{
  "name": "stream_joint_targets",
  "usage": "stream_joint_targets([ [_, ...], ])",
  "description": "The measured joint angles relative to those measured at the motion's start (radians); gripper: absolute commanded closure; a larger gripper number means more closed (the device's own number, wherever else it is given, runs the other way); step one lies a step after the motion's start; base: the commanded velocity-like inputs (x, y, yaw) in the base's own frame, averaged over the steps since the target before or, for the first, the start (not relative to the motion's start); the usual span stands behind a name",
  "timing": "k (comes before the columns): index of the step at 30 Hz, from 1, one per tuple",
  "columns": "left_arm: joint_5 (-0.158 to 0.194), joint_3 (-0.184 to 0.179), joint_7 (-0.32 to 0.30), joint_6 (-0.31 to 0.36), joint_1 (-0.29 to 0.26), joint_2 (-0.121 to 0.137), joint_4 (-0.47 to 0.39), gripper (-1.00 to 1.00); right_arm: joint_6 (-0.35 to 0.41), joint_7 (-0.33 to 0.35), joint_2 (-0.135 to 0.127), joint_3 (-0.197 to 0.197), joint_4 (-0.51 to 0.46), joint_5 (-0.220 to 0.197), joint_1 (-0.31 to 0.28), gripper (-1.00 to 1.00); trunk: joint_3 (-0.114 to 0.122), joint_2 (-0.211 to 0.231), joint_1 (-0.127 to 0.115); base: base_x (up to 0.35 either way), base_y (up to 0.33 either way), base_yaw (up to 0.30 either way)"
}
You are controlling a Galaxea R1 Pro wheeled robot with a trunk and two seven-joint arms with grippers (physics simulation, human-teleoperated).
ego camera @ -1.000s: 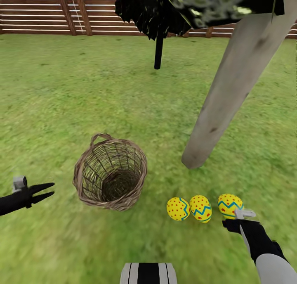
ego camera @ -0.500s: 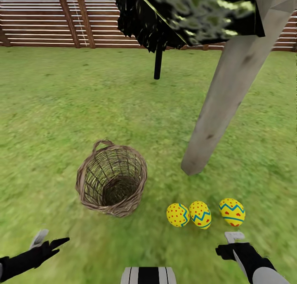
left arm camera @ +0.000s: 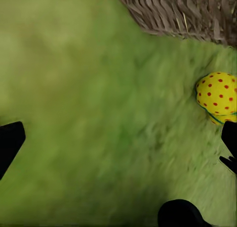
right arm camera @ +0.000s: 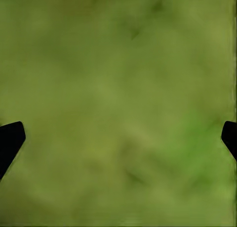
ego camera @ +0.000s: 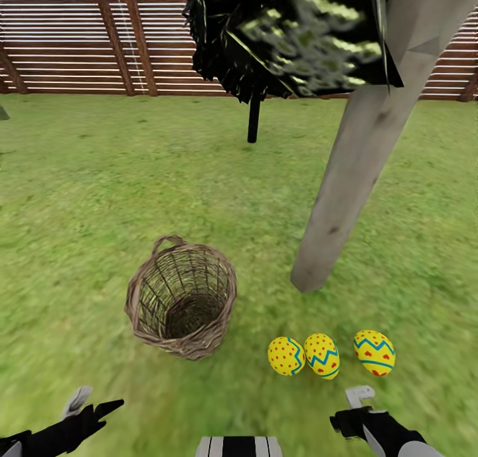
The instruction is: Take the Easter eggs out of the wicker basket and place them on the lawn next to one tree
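Both arms have dropped toward the bottom edge of the head view since a second ago, and the right gripper (ego camera: 354,404) has backed off the egg it was touching; the camera has tipped up too, showing more fence (ego camera: 79,52).

Green lawn (ego camera: 79,198) fills most of the frame. At upper right the tree (ego camera: 352,171) leans, pale trunk planted right of centre (dark foliage overhead). Left of centre below it the wicker basket (ego camera: 180,297) stands with no eggs inside. Three Easter eggs (ego camera: 322,355) lie in a row on the grass at lower right, near the trunk's foot. At lower left the left gripper (ego camera: 99,407) hangs with fingers spread; the right one's fingers are spread wide too.
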Motion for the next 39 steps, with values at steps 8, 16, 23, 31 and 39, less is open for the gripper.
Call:
stream_joint_targets([
  [8, -0.001, 0.004, 0.008, -0.112, 0.001, -0.008, 0.096, -1.0, -0.057, -0.004, -0.001, 0.0, 0.062, -0.001, 0.003, -1.0, 0.031, 0.002, -0.004, 0.0, 0.0, 0.0],
  [16, -0.004, 0.002, 0.168, -0.126, 0.002, -0.053, 0.11, -1.0, -0.068, -0.002, 0.002, -0.001, 0.126, -0.012, 0.035, -1.0, 0.062, 0.004, -0.007, 0.0, 0.0, 0.0],
  [23, -0.007, 0.0, 0.357, -0.134, 0.002, -0.151, 0.119, -1.0, -0.086, -0.002, 0.002, -0.002, 0.127, -0.01, 0.067, -1.0, 0.089, 0.005, -0.01, 0.0, 0.0, 0.0],
  [31, -0.005, -0.001, 0.579, -0.214, 0.008, -0.228, 0.123, -1.0, -0.087, -0.002, 0.0, -0.002, 0.125, -0.016, 0.074, -1.0, 0.12, 0.007, -0.014, 0.0, 0.0, 0.0],
  [39, -0.004, -0.001, 0.598, -0.241, 0.008, -0.243, 0.123, -1.0, -0.115, -0.001, -0.002, -0.003, 0.124, -0.013, 0.074, -1.0, 0.151, 0.009, -0.018, 0.0, 0.0, 0.0],
])
